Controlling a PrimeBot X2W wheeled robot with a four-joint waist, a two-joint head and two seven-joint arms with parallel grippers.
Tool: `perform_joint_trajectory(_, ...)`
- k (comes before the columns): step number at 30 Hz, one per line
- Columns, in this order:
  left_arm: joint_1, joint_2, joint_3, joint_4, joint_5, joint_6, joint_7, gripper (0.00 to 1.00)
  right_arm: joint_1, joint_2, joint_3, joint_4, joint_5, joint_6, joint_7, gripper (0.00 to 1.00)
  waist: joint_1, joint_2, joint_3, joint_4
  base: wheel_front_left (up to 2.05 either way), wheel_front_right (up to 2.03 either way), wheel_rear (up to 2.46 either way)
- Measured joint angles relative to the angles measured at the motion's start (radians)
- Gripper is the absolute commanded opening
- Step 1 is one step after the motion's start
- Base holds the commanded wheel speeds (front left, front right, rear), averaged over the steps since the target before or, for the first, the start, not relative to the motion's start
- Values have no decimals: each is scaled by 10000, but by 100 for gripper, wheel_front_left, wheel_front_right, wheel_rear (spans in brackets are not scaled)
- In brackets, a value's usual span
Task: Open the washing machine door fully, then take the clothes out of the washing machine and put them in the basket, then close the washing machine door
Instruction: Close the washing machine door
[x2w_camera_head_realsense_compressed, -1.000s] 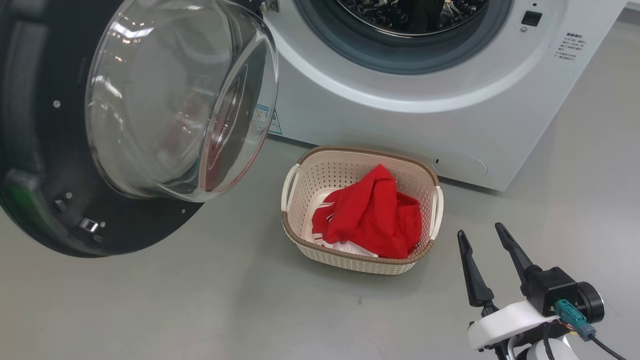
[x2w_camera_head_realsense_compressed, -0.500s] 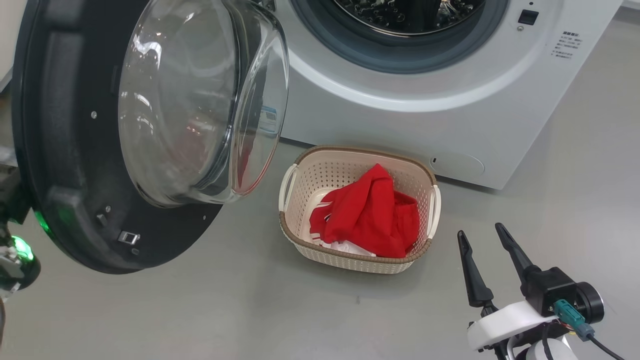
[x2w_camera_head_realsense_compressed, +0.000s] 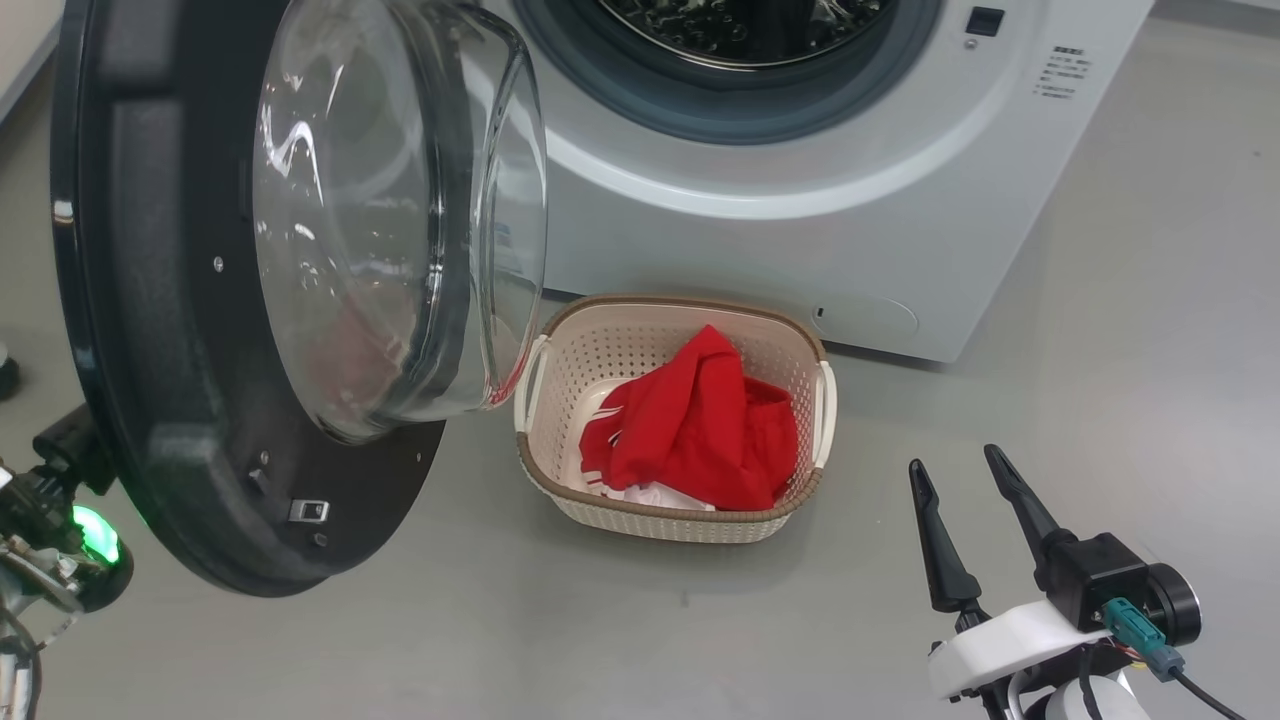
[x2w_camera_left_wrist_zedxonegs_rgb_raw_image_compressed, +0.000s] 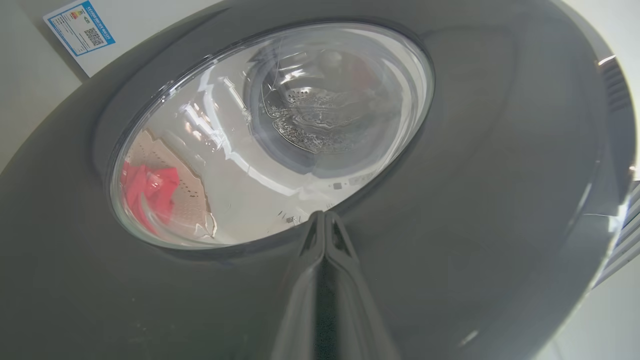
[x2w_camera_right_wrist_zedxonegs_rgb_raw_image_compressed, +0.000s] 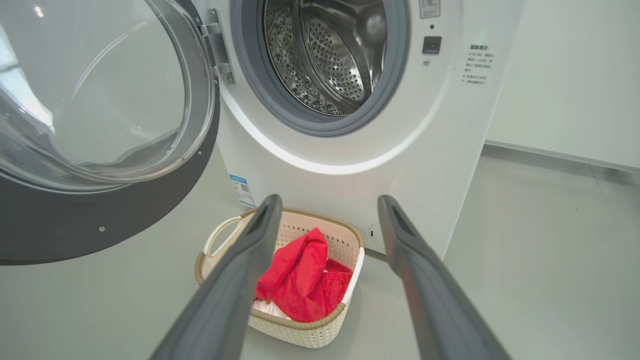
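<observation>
You have the washing machine door (x2w_camera_head_realsense_compressed: 130, 300) standing open. It swings out from its hinge (x2w_camera_right_wrist_zedxonegs_rgb_raw_image_compressed: 220, 45) at the left side of the opening, and its bulging glass window (x2w_camera_head_realsense_compressed: 380, 220) faces toward the basket (x2w_camera_head_realsense_compressed: 660, 520). Your left fingers (x2w_camera_left_wrist_zedxonegs_rgb_raw_image_compressed: 325, 216) are pressed together with nothing between them. In the left wrist view their tips lie on the dark outer face of the door, just below the rim of the glass, though I cannot tell how firmly they touch it. In the head view the body of this arm, with a green light, sits low at the left behind the edge of the door. Your right fingers (x2w_camera_head_realsense_compressed: 935, 540) are spread wide and hold nothing. They hang above the grey floor (x2w_camera_head_realsense_compressed: 600, 640), to the right of the basket and apart from it, and they point toward the washing machine (x2w_camera_head_realsense_compressed: 780, 250). The basket stands on the floor close in front of the machine, below the round opening and just beside the lower edge of the glass. The red clothes (x2w_camera_head_realsense_compressed: 700, 430) lie heaped inside the basket, with some white stripes and white cloth at their left and bottom edge. Above, the steel drum (x2w_camera_right_wrist_zedxonegs_rgb_raw_image_compressed: 325, 50) is open to view inside its grey rubber ring.
</observation>
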Motion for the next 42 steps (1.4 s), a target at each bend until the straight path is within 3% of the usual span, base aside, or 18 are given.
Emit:
perform_joint_trajectory(20,870,-244,-372,-2144,-75,-88,1218,0,-288,171,115,-165,125,-23,0,100,0,0,242,-1780,0,0,0)
perform_joint_trajectory(42,531,-428,-324,-2859,-67,21,932,0,-892,251,366,-368,562,-111,-2,100,0,0,1080,-4130,0,0,0)
